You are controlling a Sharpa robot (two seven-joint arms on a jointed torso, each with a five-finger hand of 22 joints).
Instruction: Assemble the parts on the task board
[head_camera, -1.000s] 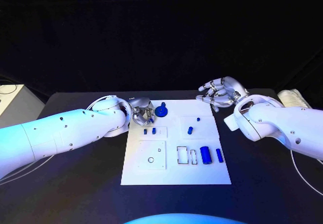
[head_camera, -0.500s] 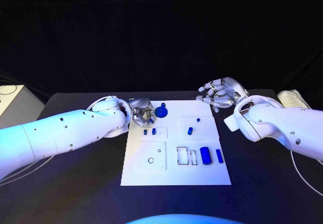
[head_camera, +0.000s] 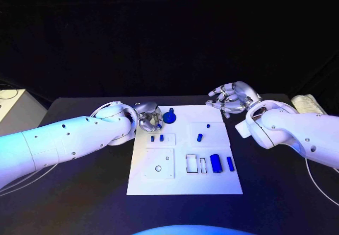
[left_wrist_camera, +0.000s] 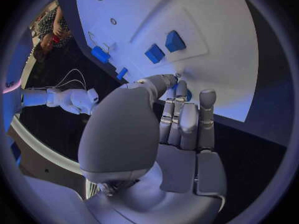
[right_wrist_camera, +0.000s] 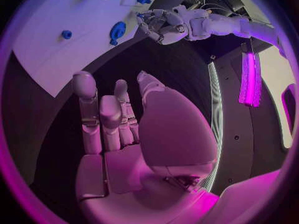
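Left hand (head_camera: pixel 148 119): at the task board's (head_camera: pixel 212 182) far left corner, fingers curled in, fingertips (left_wrist_camera: pixel 167 80) close against a round blue part (head_camera: pixel 170 117); whether they actually grip it cannot be told.
Right hand (head_camera: pixel 231 98): above the table (head_camera: pixel 78 196) just beyond the board's far right corner, fingers apart and loosely bent, holding nothing, touching nothing.
Task board: white plate in the table's middle, long axis running away from the robot.
Round blue part: on the board's far edge, just beside the left fingertips.
Blue cylinder (head_camera: pixel 215 162): lies near the board's right edge, long axis along the board's length, a slimmer blue bar (head_camera: pixel 230 163) parallel just beside it.
Small blue pieces (head_camera: pixel 157 138): two, standing side by side below the left hand.
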